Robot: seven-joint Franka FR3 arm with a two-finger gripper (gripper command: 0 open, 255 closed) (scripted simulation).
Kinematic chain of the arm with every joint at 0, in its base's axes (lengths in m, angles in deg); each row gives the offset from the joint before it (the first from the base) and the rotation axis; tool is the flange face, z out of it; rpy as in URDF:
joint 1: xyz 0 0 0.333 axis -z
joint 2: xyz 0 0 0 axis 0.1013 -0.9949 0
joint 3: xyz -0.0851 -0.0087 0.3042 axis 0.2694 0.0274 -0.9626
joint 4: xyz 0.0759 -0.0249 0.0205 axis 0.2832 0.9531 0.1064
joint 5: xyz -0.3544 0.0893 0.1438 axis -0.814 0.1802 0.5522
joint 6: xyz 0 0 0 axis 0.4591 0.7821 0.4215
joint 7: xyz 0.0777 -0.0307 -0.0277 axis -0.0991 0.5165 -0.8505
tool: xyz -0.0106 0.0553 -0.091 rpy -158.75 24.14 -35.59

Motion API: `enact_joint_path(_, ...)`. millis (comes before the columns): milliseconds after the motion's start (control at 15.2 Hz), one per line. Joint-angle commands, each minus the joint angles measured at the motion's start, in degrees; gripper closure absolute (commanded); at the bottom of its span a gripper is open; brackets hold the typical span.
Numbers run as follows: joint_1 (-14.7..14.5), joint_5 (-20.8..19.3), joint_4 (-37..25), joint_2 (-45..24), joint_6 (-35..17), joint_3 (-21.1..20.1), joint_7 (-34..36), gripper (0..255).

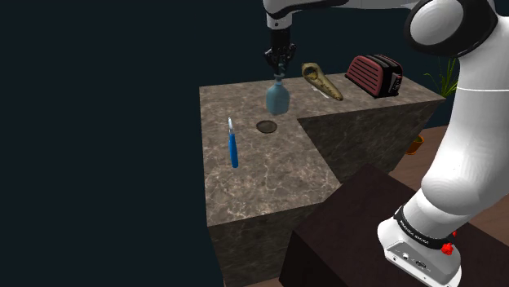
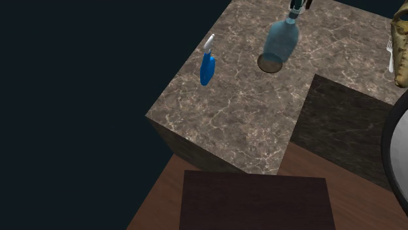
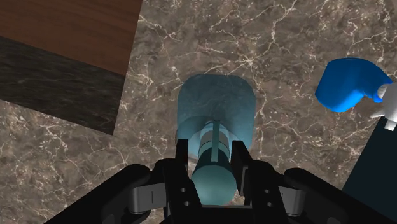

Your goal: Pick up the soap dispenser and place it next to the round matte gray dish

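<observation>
The soap dispenser (image 3: 213, 114) is being clamped by the neck between the fingers (image 3: 182, 162), upright beneath them, just beside the round dish (image 1: 267, 126) on the counter (image 1: 269, 175).

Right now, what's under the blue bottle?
Marbled counter shows all around the soap dispenser held by the claw. The bottle's own body hides the spot straight beneath it.

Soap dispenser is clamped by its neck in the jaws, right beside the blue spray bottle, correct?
Not quite. The soap dispenser is clamped by its neck, but beside the round dish; the blue spray bottle lies apart, per the shoulder view.
</observation>
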Motion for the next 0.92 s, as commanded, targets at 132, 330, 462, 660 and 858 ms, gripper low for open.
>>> enact_joint_path(132, 0.22, -0.04, 3.59, 0.28, -3.34, 0.03, 0.47, 255)
enact_joint_path(330, 0.35, -0.14, 5.77, 0.19, -5.58, 0.08, 0.77, 255)
enact_joint_path(462, 0.42, -0.23, 7.12, 0.06, -7.04, 0.12, 0.98, 255)
enact_joint_path(660, 0.5, -0.39, 9.0, -0.23, -9.18, 0.18, 1.3, 255)
enact_joint_path(858, 0.55, -0.59, 10.71, -0.64, -11.26, 0.26, 1.63, 255)
